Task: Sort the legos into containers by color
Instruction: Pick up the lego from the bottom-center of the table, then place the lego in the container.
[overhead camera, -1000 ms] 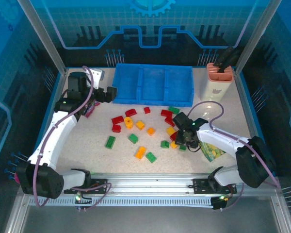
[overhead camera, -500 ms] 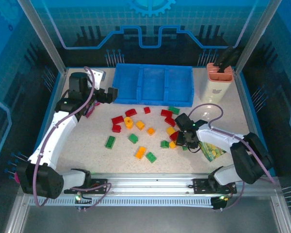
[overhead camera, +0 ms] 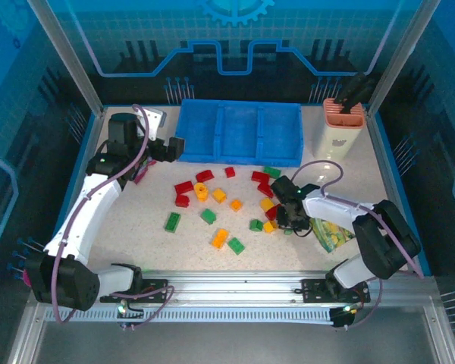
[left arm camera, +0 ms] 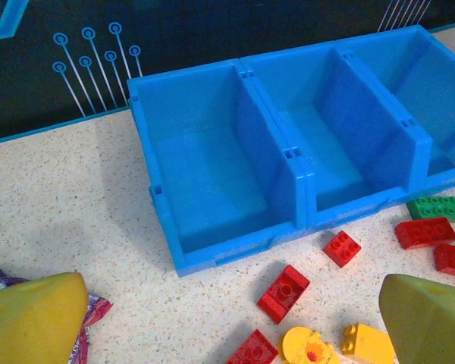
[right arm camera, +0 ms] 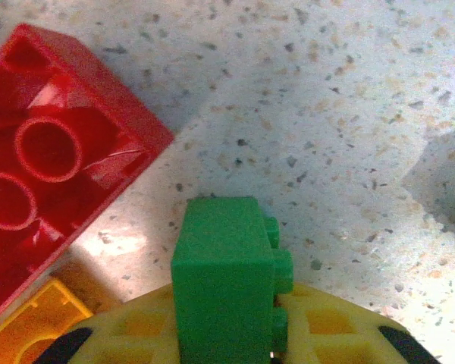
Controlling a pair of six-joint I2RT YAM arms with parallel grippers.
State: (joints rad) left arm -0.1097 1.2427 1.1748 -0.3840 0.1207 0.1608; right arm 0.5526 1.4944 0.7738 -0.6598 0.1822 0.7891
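Low over the table [right arm camera: 326, 114], the right gripper [overhead camera: 288, 220] pinches a green brick [right arm camera: 226, 282] beside a red brick [right arm camera: 53, 167]. The pick looks made; next comes a clean lift and carry to the blue bin [overhead camera: 239, 159] at the far edge, where the left gripper [overhead camera: 172, 146] hangs spread wide.

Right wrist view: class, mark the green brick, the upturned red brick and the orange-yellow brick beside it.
green brick [right arm camera: 221, 277], right wrist view, on its plain side face
red brick [right arm camera: 61, 163], right wrist view, on its hollow underside
orange-yellow brick [right arm camera: 29, 324], right wrist view, on its visible corner
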